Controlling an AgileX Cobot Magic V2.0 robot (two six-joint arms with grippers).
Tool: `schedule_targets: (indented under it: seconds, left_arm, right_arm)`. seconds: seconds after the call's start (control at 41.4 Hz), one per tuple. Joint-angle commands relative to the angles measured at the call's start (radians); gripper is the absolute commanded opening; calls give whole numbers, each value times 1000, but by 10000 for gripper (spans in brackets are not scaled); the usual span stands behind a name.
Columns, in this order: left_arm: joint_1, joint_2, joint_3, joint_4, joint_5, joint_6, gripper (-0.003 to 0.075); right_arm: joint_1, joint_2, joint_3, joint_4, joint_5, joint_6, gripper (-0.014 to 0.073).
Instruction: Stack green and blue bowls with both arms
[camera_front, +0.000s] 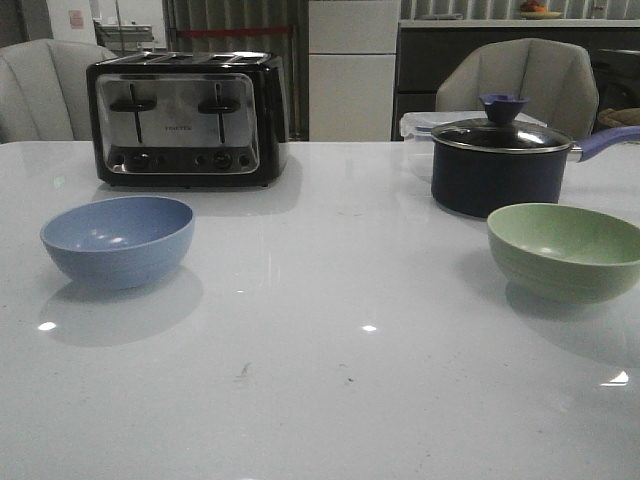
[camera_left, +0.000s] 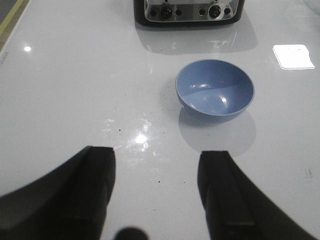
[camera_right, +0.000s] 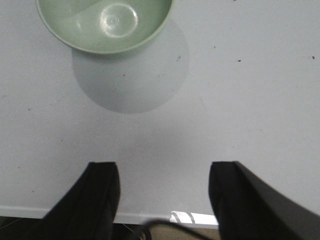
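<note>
While both bowls sit mouth-up, round, blue bowl (camera_front: 118, 240) before toaster (camera_front: 186, 118), green bowl (camera_front: 566, 250) well right, my left gripper (camera_left: 156, 187) and right gripper (camera_right: 164, 192) agape, empty.

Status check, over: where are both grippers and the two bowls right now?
Left gripper open, short of blue bowl. Right gripper open, short of green bowl. Bowls upright, apart, unstacked. Nothing between them; toaster and pot behind.

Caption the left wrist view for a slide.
Open left gripper above the white table, blue bowl ahead, toaster beyond.
</note>
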Motion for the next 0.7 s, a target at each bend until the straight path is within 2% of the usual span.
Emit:
schedule_targets:
  seconds: [0.0,0.387,0.677]
  left_arm:
    - [-5,11,-27,-8,-73,-8,475]
    - [-5,11,-27,-8,-73,-8,475]
    - [-5,11,-27,-8,-73,-8,475]
  right_arm:
    - [-5,45,-55,12,-91,-1,544]
    - [-65,383,-308,77,-40,-2,544]
    - [-65,683,-538,132,19,-67,542]
